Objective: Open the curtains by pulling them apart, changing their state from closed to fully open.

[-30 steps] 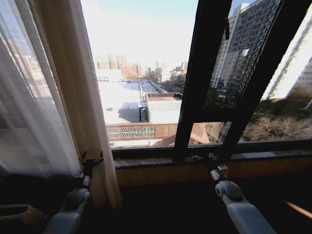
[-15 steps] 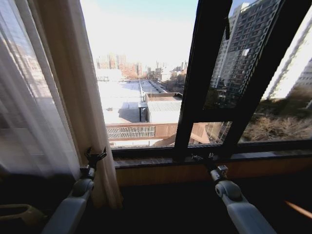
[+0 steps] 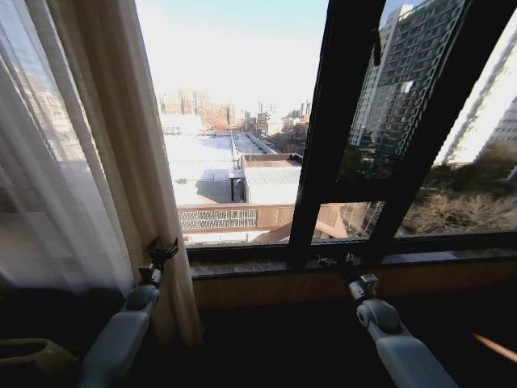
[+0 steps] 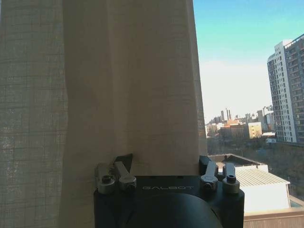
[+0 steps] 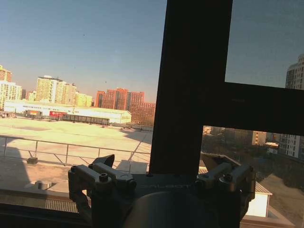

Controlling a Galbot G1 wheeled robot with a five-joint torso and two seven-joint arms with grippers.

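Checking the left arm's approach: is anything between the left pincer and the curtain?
Nothing visible. The left pincer sits right at the bunched curtain, with bare fabric directly ahead in the left wrist view. The right pincer waits at the windowsill.

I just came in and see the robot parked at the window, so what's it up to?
It is working on opening the curtains. The sheer fabric is gathered at the left side of the window, leaving most of the glass bare, with the city outside in plain sight. The left gripper is raised against the inner edge of the bunched curtain, just above the sill, fingers spread. The right gripper sits over the sill by the dark window frame, touching no fabric.
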